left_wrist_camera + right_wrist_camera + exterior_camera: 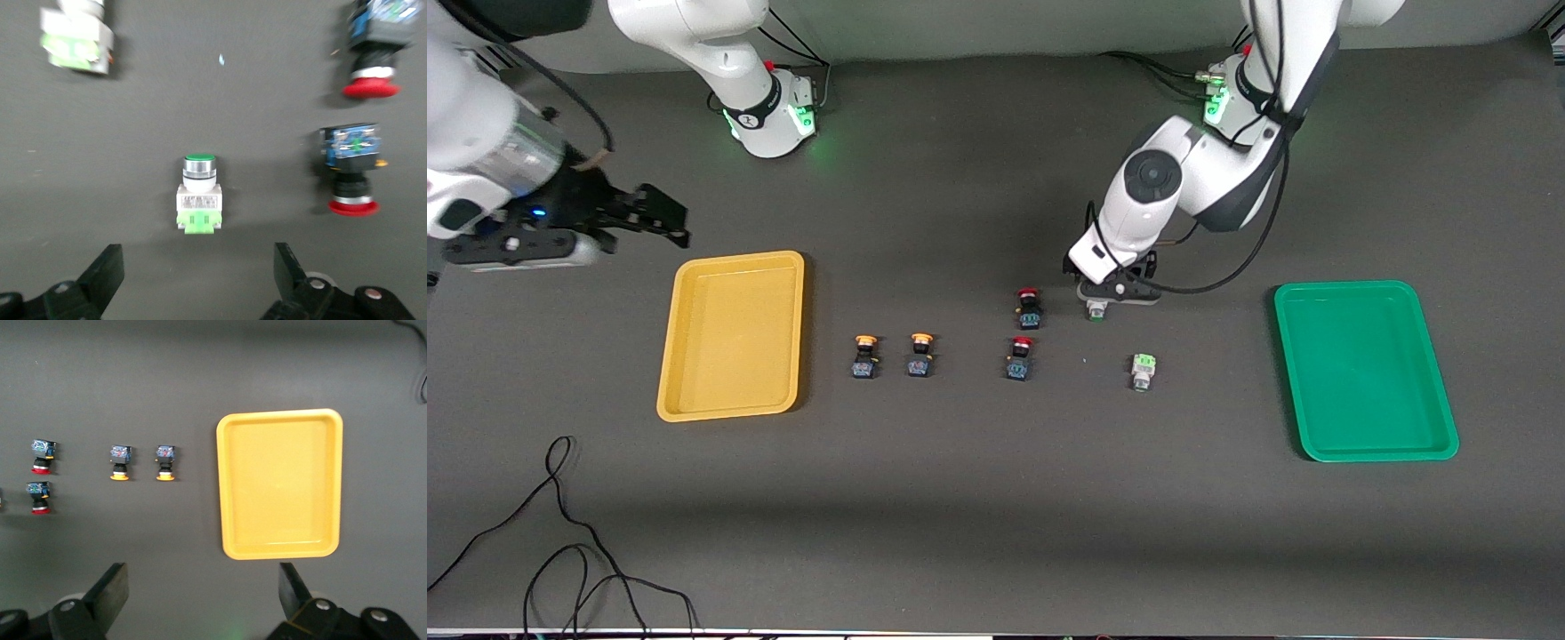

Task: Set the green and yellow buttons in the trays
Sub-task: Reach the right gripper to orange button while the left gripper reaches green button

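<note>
I counted six buttons on the tabletop [978, 533], taking the yellow tray [734, 404] as my landmark. Two yellow buttons, the first yellow button [864, 356] just beside the yellow tray toward the left arm's end, the second yellow button [920, 354] one step further that way. Two red buttons came next, one red button [1020, 357] in line with those, the other red button [1029, 307] farther from the front camera. Two green buttons lay further still from the yellow tray: one green button [1144, 371] alone, the other green button [199, 195] under the left end effector [1110, 298], jaws apart, not touching it. One green tray [1365, 449] was at the left arm's end. Both trays held nothing. The right end effector [645, 213] hung by the yellow tray's corner, jaws apart.
</note>
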